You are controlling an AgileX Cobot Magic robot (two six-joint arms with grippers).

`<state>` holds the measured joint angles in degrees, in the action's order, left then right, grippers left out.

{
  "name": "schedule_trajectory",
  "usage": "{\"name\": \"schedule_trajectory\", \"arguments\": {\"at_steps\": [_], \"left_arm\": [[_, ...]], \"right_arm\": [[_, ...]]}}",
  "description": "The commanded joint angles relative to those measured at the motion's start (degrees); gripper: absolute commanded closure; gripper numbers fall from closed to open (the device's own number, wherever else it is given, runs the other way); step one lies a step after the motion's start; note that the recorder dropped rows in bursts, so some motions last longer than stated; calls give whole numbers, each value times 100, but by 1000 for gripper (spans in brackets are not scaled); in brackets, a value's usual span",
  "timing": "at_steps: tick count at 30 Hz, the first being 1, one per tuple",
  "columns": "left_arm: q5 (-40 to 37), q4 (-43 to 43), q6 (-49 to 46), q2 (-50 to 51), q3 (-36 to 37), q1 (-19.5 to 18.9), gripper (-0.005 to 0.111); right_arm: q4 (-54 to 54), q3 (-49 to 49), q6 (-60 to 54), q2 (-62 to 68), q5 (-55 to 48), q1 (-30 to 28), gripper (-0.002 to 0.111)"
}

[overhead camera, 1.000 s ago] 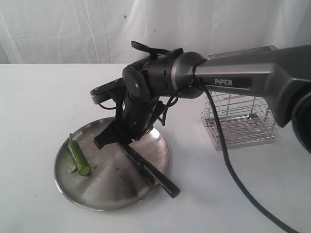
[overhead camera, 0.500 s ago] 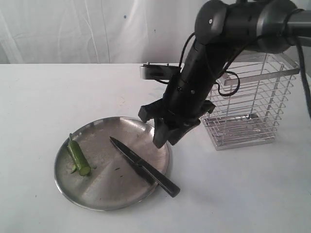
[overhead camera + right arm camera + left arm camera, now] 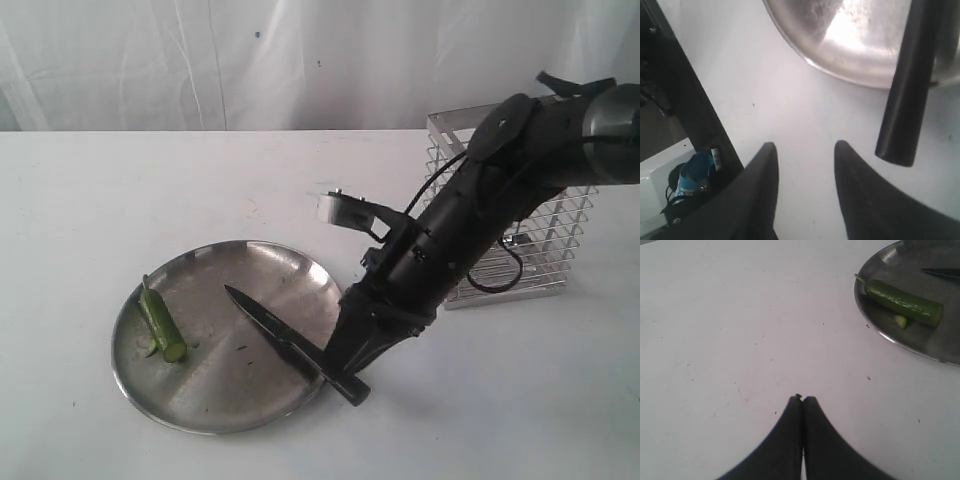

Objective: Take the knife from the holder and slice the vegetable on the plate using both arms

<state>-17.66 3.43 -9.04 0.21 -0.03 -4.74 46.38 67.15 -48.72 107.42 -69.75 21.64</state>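
Note:
The knife [image 3: 295, 350] lies flat on the shiny round plate [image 3: 220, 390], its dark blade pointing toward the vegetable [image 3: 163, 327] and its black handle [image 3: 905, 100] overhanging the plate's right rim. The green vegetable rests at the plate's left side, with one small slice [image 3: 900, 321] beside it. My right gripper [image 3: 352, 365] is down at the end of the handle; in the right wrist view this gripper [image 3: 805, 147] is open over bare table, the handle just beside one finger. My left gripper [image 3: 802, 399] is shut and empty, over the table apart from the plate [image 3: 920, 337].
The wire holder [image 3: 545, 245] stands upright at the back right, behind my right arm, with no knife showing in it. A white table carries everything, and a white curtain hangs behind it. The left arm is outside the exterior view.
My right arm rose off the plate and swung right, then came down beside the knife's handle end. The knife stayed lying on the plate. The left gripper has not moved.

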Motion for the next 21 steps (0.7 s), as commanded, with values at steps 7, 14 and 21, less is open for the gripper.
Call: {"name": "schedule_trajectory", "arguments": {"at_steps": [7,14,21], "left_arm": [[5,29,3,-21,3,27,107],[5,29,3,-21,3,27,107],[5,29,3,-21,3,27,107]], "right_arm": [[279,-53,-148,-50,817,-179,72],[-80,-53,187,146,496,-179,49],[-329,-30,465,728,482,-359,51]]}}
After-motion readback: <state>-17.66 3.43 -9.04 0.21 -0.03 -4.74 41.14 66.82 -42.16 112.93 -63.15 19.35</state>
